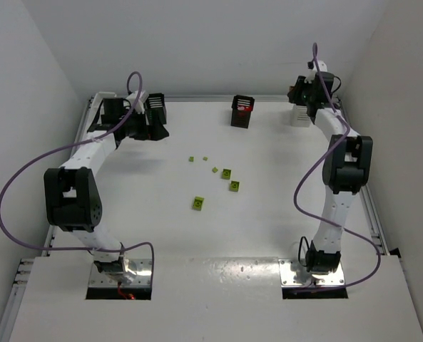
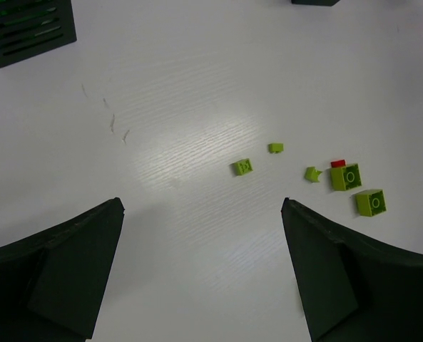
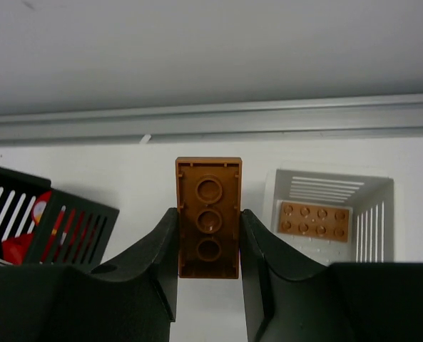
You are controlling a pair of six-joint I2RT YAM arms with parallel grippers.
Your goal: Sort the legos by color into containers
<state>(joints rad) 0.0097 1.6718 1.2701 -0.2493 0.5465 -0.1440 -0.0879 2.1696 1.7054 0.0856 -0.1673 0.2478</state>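
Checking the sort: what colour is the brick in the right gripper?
The brick is orange-brown. It shows best in the right wrist view.

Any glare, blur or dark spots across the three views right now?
Left wrist: a glare patch on the white table, yellow-green legos sharp. Right wrist: even light, brown brick crisp, the right gripper nearly black. Top external: soft even light, the yellow-green legos too small for detail.
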